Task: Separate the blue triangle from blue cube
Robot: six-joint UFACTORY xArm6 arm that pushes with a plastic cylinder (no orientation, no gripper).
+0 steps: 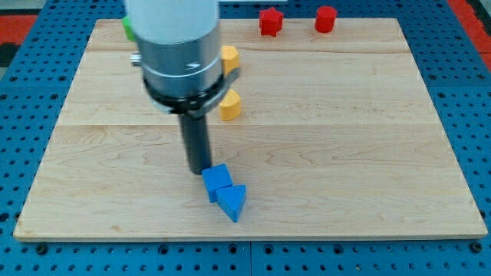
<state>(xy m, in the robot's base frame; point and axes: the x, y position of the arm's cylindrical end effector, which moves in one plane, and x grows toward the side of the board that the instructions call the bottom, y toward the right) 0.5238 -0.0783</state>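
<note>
A blue cube [217, 180] lies on the wooden board [345, 146] near the view's bottom centre. A blue triangle [232, 202] touches it on its lower right side. My tip [199, 169] is at the end of the dark rod, right at the cube's upper left edge, touching or nearly touching it. The triangle is on the far side of the cube from my tip.
Two yellow blocks [229, 104] [229, 57] lie just right of the arm's body. A red star-shaped block [270, 21] and a red block [326, 18] sit at the view's top edge. A green block [129, 28] peeks out behind the arm at top left.
</note>
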